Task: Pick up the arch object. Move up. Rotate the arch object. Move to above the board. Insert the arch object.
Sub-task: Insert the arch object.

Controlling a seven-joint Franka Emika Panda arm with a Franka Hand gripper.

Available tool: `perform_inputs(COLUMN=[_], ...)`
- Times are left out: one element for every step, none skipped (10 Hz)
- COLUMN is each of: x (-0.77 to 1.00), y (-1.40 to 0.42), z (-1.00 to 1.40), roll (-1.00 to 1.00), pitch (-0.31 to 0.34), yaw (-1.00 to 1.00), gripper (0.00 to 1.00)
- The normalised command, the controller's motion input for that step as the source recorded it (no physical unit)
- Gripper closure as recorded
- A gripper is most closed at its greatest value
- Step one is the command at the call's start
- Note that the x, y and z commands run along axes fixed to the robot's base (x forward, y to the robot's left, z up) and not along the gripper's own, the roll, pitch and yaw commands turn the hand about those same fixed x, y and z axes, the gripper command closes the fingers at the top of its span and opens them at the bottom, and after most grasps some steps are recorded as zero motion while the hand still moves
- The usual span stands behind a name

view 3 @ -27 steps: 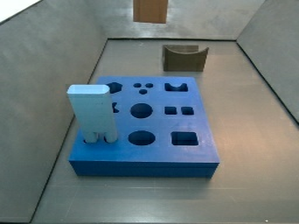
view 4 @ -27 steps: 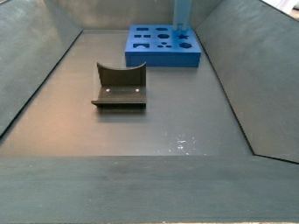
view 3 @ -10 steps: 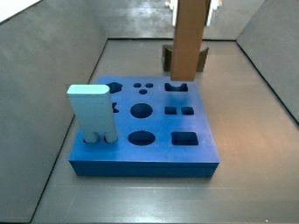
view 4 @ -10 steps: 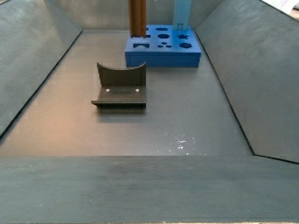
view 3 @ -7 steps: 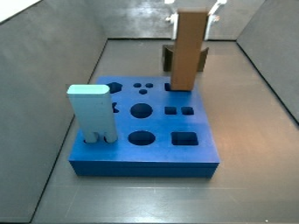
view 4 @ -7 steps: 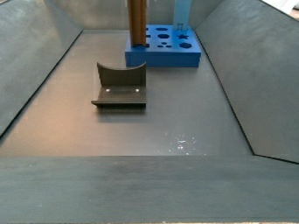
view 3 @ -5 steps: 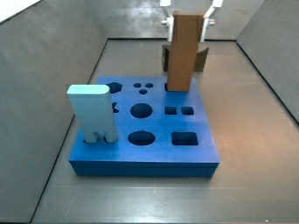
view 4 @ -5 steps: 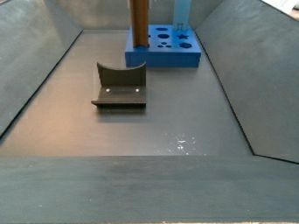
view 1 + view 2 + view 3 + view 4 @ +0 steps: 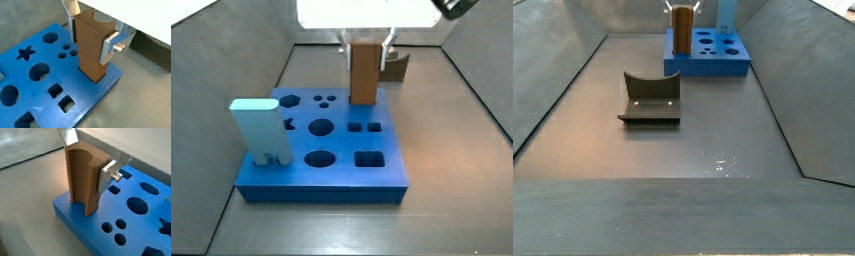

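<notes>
The arch object (image 9: 90, 47) is a tall orange-brown block standing upright with its lower end in a notched hole at the far edge of the blue board (image 9: 40, 95). My gripper (image 9: 90, 35) is shut on the arch's upper part, one silver finger (image 9: 109, 47) on each side. Both wrist views show this; the arch (image 9: 83, 178) rises from the board (image 9: 133, 228) between the gripper (image 9: 87, 160) fingers. In a side view the arch (image 9: 365, 72) hangs under the gripper (image 9: 366, 42) on the board (image 9: 318, 160). It also shows in a side view (image 9: 681, 30) on the board (image 9: 714, 58).
A pale blue post (image 9: 257, 130) stands in the board's near left corner and shows in a side view (image 9: 724, 15). A squat dark olive notched block (image 9: 649, 98) lies on the grey floor apart from the board, partly behind the arch (image 9: 396, 66). Sloped grey walls surround the floor.
The arch has come down over the board and its lower end has gone into the notched hole. The gripper body has dropped into view. The board has shifted a little sideways.
</notes>
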Motion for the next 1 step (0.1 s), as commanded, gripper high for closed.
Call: perform_inputs(x=[0.0], y=[0.0], z=[0.0], roll=[0.0], pitch=[0.0], yaw=[0.0], gripper=[1.0])
